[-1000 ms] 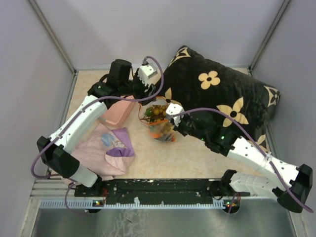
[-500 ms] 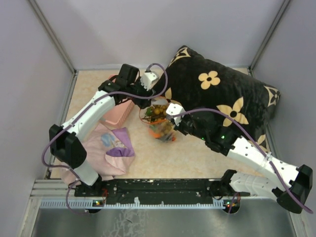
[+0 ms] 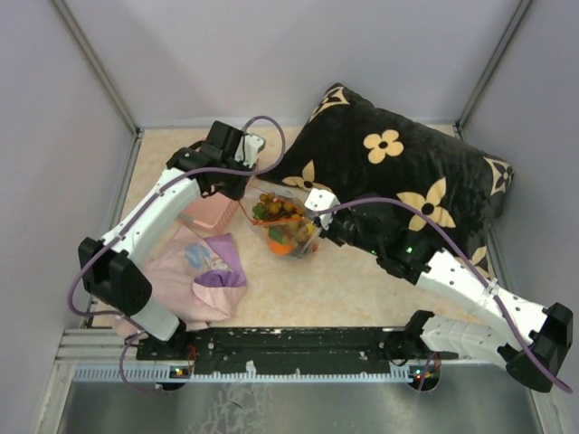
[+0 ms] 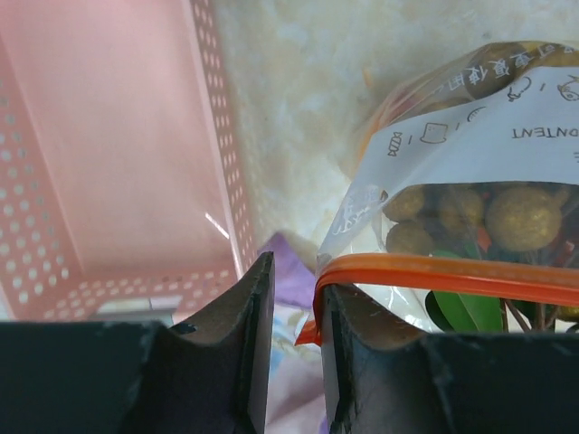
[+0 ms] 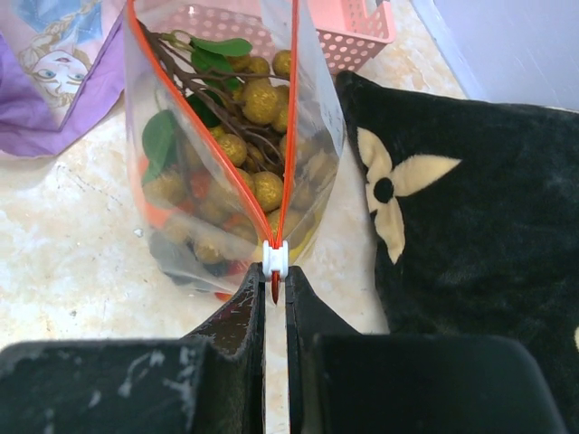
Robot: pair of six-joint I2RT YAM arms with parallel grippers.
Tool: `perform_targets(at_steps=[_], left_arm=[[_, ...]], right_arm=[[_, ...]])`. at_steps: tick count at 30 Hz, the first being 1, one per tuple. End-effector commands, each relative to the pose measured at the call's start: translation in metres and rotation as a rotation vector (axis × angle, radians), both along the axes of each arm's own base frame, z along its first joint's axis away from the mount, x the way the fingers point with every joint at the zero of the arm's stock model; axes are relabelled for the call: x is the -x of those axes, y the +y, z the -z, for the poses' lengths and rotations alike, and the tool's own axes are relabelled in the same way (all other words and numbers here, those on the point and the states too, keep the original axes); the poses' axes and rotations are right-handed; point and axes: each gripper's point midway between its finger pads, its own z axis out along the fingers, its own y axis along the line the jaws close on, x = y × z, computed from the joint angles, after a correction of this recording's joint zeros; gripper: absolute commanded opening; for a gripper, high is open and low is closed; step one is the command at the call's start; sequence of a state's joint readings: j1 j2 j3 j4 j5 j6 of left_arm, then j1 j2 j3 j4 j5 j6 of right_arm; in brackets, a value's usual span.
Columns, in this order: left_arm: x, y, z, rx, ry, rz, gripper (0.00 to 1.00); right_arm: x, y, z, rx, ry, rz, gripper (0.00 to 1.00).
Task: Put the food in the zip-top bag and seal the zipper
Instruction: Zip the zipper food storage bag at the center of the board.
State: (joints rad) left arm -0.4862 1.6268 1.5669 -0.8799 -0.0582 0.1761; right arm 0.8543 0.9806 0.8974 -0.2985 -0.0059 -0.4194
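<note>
The clear zip-top bag (image 3: 285,228) lies on the table between my two grippers, and the food fills it: olive-brown grapes (image 5: 255,99), green leaves, orange and dark pieces lower down. Its orange zipper (image 5: 201,134) spreads in a V from the white slider (image 5: 275,258). My right gripper (image 5: 274,276) (image 3: 313,224) is shut on the zipper's end tab just behind the slider. At the bag's other end, the jaws of my left gripper (image 4: 295,276) (image 3: 246,193) stand a narrow gap apart. The zipper (image 4: 452,271) drapes over its right fingertip, its end hanging in the gap.
A pink perforated basket (image 3: 210,210) (image 4: 118,154) stands just left of the bag. A pink-purple folded cloth (image 3: 204,271) lies at the near left. A black flowered pillow (image 3: 407,172) (image 5: 470,226) fills the right side, under my right arm.
My left gripper came from behind the bag down to its left end, and its jaws narrowed. The bag shifted slightly left. The right gripper kept its grip and place.
</note>
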Motion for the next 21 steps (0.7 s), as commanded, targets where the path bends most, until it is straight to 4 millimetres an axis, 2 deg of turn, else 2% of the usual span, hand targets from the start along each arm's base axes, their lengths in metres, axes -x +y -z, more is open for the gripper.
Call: perform_targets(at_steps=[1, 3, 6, 9, 13, 21], left_arm=[[0.023, 0.039, -0.014, -0.05, -0.008, -0.149, 0.31], [0.029, 0.038, -0.021, -0.019, -0.026, -0.15, 0.33], [0.033, 0.026, -0.044, 0.087, -0.087, -0.11, 0.4], [0.037, 0.009, -0.071, 0.215, -0.18, -0.028, 0.52], [0.048, -0.021, -0.101, 0.376, -0.272, 0.148, 0.61], [0.085, -0.088, -0.121, 0.585, -0.328, 0.584, 0.67]], right_arm=[[-0.007, 0.005, -0.044, -0.096, -0.096, -0.02, 0.0], [-0.009, 0.007, -0.046, -0.101, -0.099, -0.03, 0.0], [-0.012, 0.01, -0.047, -0.109, -0.099, -0.05, 0.0], [-0.014, 0.011, -0.048, -0.109, -0.097, -0.067, 0.0], [-0.016, 0.012, -0.047, -0.092, -0.099, -0.087, 0.0], [-0.013, 0.016, -0.049, -0.087, -0.093, -0.121, 0.0]])
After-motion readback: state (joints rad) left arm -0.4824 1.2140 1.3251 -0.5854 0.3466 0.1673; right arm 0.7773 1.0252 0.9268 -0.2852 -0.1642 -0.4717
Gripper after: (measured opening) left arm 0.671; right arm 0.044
